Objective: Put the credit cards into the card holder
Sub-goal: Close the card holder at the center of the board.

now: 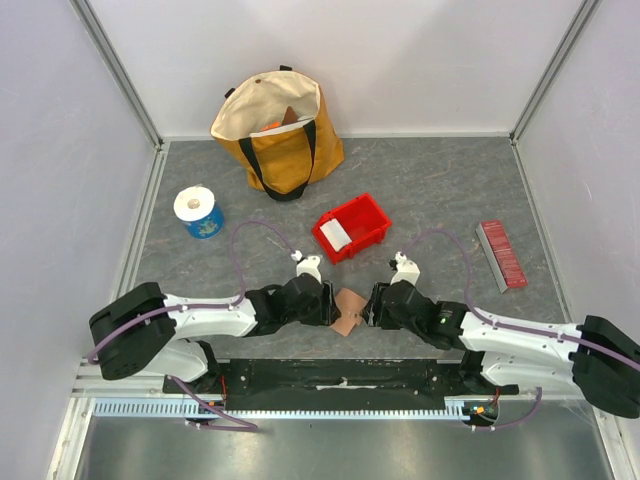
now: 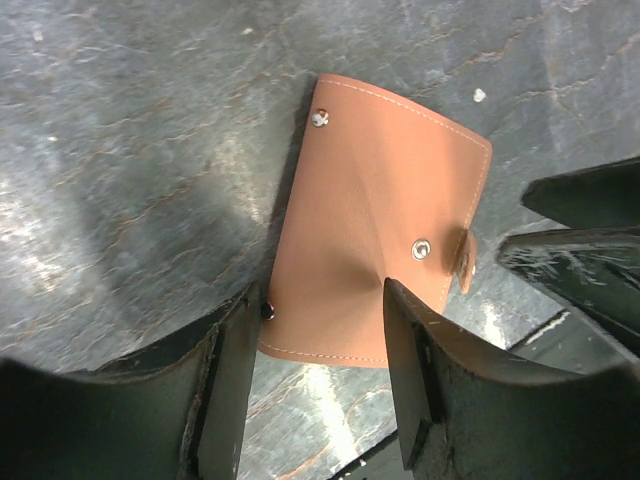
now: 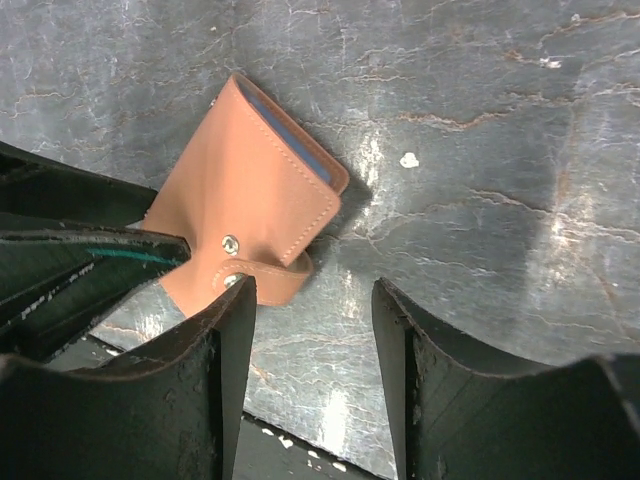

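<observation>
The tan card holder (image 1: 349,311) lay shut and flat on the grey worktop (image 1: 430,190), right between the two arms at the near edge. Both end effectors stood with their jaws apart and held nothing.

The left end effector (image 2: 322,300) was plainly the nearer. From its own camera, the holder's near end sat in the gap between its two fingers. The long axis ran away from the wrist, leaning a little to the right, with the snap on the right-hand side.

The right end effector (image 3: 315,287) was just beside the holder, not over it. In that view the holder lay up and to the left of the gap, tilted, and its snap tab (image 3: 270,280) almost touched the tip of the left-hand finger (image 3: 225,350).

A thin blue edge (image 3: 290,137) showed inside the fold. Whether that was a card I could not tell.

Further back a red bin (image 1: 372,213) held what looked like a white card (image 1: 335,235), just behind both arms. My guess was that the left arm would only need to close to pin the holder, while the right would have to shift sideways first.
</observation>
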`<state>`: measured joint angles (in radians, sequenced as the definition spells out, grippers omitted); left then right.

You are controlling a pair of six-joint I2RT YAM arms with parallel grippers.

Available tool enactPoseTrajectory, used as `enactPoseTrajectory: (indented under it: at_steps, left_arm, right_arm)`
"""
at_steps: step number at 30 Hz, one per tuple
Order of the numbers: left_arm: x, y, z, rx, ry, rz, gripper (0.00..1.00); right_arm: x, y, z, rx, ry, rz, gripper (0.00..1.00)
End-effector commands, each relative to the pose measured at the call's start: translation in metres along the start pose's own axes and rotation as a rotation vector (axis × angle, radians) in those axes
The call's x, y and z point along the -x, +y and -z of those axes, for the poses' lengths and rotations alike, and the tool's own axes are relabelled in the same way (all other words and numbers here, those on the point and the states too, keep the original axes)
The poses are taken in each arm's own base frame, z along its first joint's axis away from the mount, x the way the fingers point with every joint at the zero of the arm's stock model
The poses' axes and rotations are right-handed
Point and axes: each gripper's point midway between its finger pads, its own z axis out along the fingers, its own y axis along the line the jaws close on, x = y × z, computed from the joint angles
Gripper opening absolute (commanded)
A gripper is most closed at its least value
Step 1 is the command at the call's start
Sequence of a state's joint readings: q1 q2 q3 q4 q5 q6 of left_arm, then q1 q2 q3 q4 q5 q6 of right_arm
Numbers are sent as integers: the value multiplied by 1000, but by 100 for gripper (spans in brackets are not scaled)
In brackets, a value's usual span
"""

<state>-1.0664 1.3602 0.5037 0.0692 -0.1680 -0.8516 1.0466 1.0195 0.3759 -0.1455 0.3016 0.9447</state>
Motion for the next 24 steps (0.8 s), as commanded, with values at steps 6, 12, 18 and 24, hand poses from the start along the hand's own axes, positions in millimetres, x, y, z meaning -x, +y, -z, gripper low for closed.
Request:
enactPoseTrajectory:
  at_steps: [6,12,18,24]
  left_arm:
    - [-26,5,-1,-58,58,54,54]
    - [-36,2,2,-95,74,139,50]
    - [-46,-7,3,-109,83,164,48]
    - [-31,7,6,6,31,113,48]
  right_arm:
    - [5,21,-27,88,41,-77,58]
    - [15,36,-36,139,55,-38,57]
    - [21,41,-43,148,70,9,57]
    - [46,25,-31,66,-4,69,57]
